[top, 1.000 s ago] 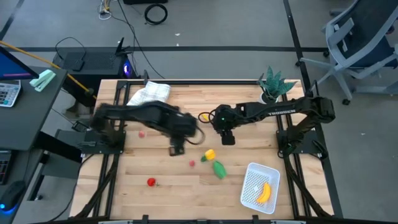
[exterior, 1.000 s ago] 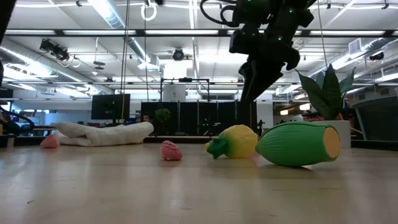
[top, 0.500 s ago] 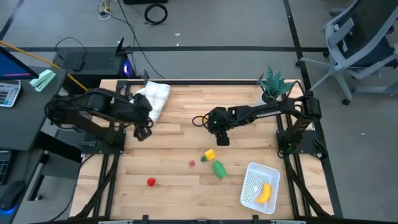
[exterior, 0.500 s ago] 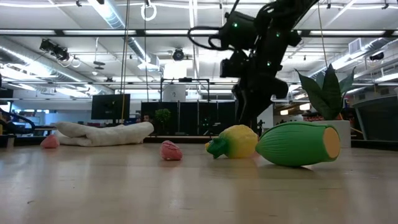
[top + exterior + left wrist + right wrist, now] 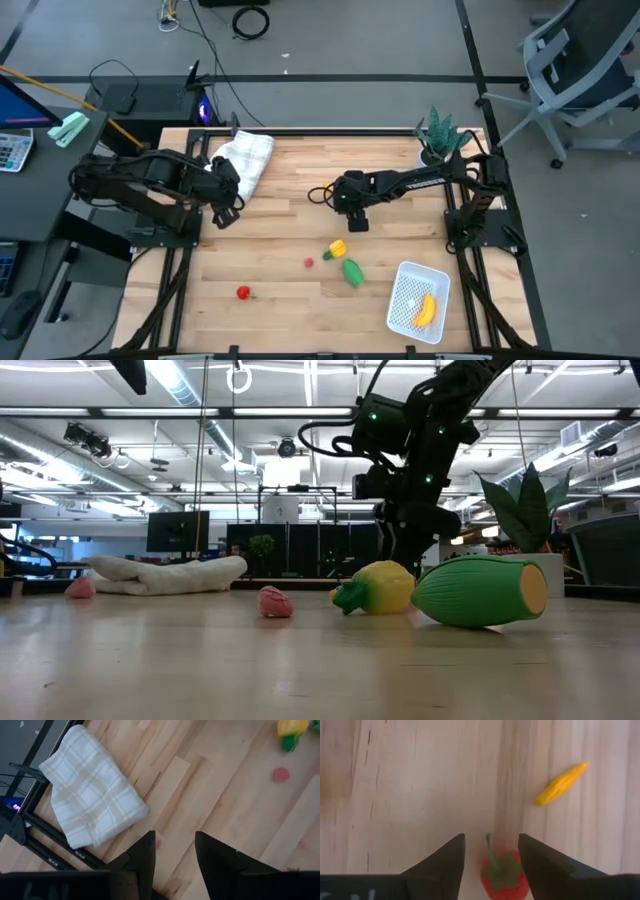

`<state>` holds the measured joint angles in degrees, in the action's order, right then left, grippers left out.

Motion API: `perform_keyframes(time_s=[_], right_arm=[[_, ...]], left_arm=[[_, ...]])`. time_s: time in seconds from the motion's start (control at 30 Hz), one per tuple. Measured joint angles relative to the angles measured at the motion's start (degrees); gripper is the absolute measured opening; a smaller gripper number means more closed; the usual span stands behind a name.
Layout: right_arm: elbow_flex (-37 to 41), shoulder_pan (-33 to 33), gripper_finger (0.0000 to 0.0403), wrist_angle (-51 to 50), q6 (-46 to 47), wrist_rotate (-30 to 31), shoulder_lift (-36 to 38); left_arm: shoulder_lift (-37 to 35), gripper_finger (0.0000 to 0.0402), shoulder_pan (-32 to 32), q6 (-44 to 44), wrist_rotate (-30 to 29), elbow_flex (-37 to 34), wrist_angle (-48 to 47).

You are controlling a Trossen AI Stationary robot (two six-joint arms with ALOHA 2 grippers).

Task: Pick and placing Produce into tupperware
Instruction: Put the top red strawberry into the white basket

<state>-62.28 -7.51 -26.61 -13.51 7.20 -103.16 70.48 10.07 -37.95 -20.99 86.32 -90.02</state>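
My right gripper [image 5: 357, 222] [image 5: 491, 840] is open and low over the table's middle. A small red piece with a green stem [image 5: 504, 872] lies between its fingers; no touch shows. A small yellow-orange piece [image 5: 562, 783] lies beyond. The yellow pepper [image 5: 338, 248] [image 5: 375, 588], the green oblong piece [image 5: 352, 272] [image 5: 480, 590] and two tiny red pieces [image 5: 309, 263] [image 5: 243, 293] rest on the wood. The white basket [image 5: 405, 280] sits at the near right with the banana [image 5: 427, 310] in it. My left gripper [image 5: 228, 212] [image 5: 175, 837] is open above a tiny pink piece [image 5: 158, 843].
A white checked cloth [image 5: 243, 160] [image 5: 92, 815] lies at the far left by the left gripper. A green spiky plant in a white pot [image 5: 440, 135] stands at the far right corner. A black cable loop [image 5: 322, 192] hangs by the right wrist. Bare wood lies near left.
My left arm has swung back from the table's middle toward the left edge and now sits beside the cloth. My right gripper has come down toward the table, just behind the yellow pepper, and shifted a little to the left. The produce has stayed where it was.
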Motion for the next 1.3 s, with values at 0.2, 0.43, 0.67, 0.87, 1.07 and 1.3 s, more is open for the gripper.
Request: perform_keyframes(time_s=[0.2,0.43,0.67,0.87,1.07,1.3], right_arm=[[0.0,-0.15,0.0108,0.14,0.45,-0.14,-1.22],[-0.02,-0.33,0.0009,0.24,4.53,-0.1,-0.31],[-1.34,1.28,0.0003,-4.21,10.83,0.02,3.85],[-2.58,6.03,0.0002,-9.5,26.09,1.34,15.53],[-2.69,16.97,0.0001,-14.53,51.24,6.03,28.4],[-1.17,34.79,0.0,-17.39,77.17,13.17,33.44]], left_arm=[[-0.02,0.014,0.0,0.11,0.0,-0.5,-0.01],[-0.02,0.0136,0.0,0.5,0.0,-0.5,0.03],[-0.02,0.0137,-0.31,3.01,0.0,-0.5,0.0],[-0.02,0.0131,-0.93,2.68,-0.01,-0.5,0.02],[-0.02,0.0131,-1.89,2.34,-0.36,-0.5,0.05],[-0.02,0.0114,-2.54,2.42,-0.57,-0.5,2.77]])
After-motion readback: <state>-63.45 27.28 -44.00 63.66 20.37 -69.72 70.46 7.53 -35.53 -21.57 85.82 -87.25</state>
